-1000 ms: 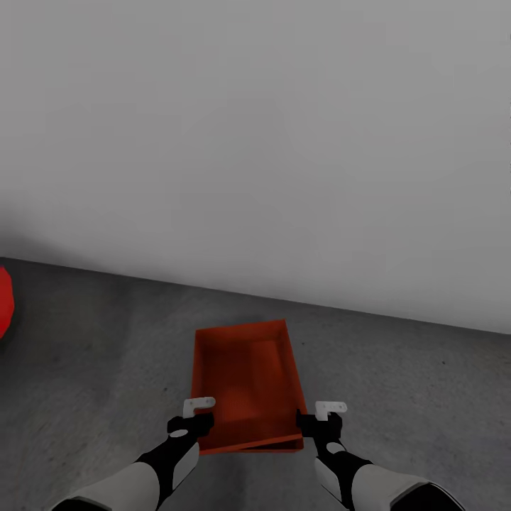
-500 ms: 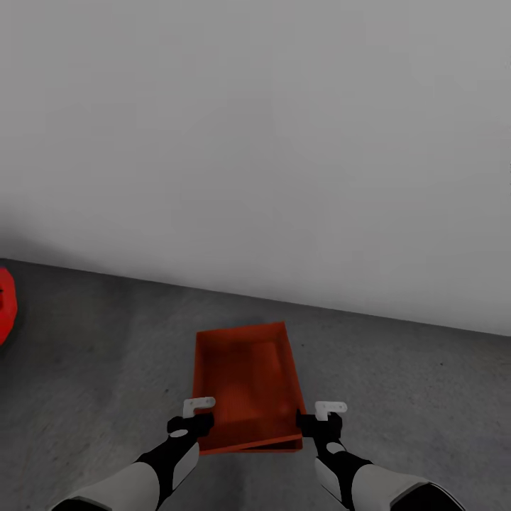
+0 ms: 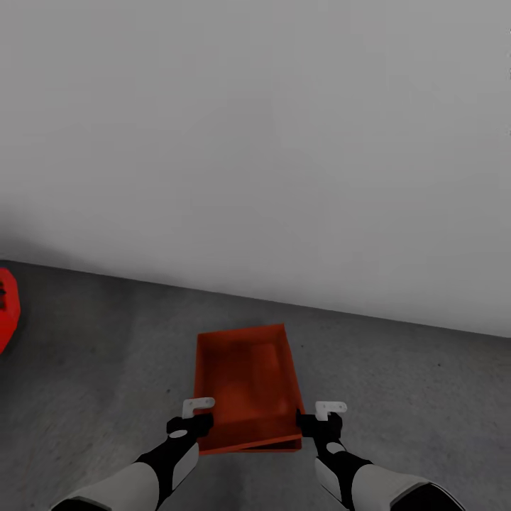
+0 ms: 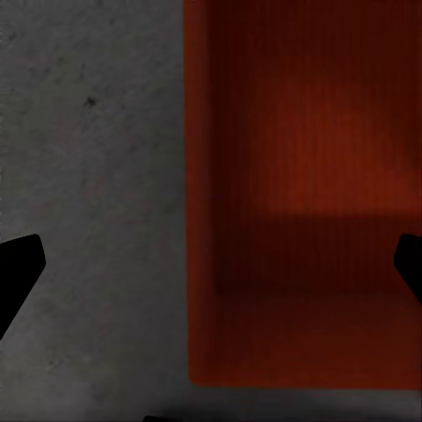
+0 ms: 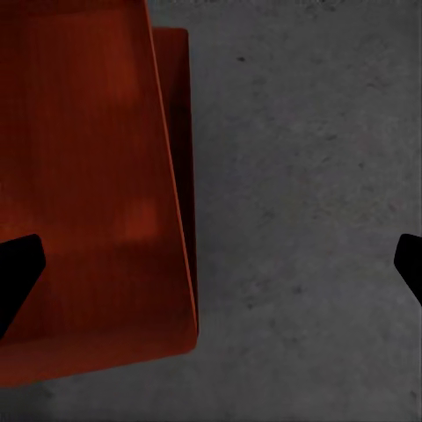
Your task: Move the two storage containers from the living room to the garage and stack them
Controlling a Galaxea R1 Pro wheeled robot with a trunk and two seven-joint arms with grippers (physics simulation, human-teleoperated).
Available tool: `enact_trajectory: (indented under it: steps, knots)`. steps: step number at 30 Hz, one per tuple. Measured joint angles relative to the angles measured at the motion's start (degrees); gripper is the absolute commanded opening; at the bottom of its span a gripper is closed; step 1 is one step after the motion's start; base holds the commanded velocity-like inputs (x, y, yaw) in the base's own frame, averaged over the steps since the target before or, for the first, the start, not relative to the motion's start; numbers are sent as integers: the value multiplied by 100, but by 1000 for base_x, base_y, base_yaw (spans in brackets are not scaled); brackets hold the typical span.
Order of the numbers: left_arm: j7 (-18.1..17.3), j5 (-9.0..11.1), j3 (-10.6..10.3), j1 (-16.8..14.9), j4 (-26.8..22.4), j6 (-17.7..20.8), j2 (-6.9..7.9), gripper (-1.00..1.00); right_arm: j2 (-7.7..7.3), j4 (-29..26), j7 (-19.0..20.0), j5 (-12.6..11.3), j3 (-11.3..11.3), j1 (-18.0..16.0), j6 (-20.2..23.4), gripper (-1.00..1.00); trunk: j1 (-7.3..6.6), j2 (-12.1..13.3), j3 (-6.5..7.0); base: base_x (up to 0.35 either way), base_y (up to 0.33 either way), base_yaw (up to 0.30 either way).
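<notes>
Two orange-red storage containers lie on the dark grey garage floor (image 3: 106, 369) near the white wall. The upper container (image 3: 245, 380) sits in the lower one, slightly askew. Of the lower container I see just a strip (image 3: 280, 447) along the near edge, and its wall (image 5: 180, 105) sticks out beside the upper container (image 5: 88, 176) in the right wrist view. My left gripper (image 3: 190, 424) hovers open over the stack's near left corner, its fingers wide on both sides of the container wall (image 4: 207, 220). My right gripper (image 3: 321, 424) is open above the near right corner.
A plain white wall (image 3: 255, 142) rises just behind the containers. Part of a red car (image 3: 6, 312) shows at the far left edge. Bare grey floor (image 5: 308, 176) spreads to both sides of the stack.
The whole view has drifted slightly, so the red car shows a little differently at the left edge. Grippers and containers keep their places relative to each other.
</notes>
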Motion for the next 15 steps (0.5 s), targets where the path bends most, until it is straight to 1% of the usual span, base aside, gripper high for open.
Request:
enact_trajectory:
  steps: [15]
  knots:
    - [0,0,2,0,10,-9,9,100,0,0,0,0,0,0,0,100,-330,602,270,0,0,0]
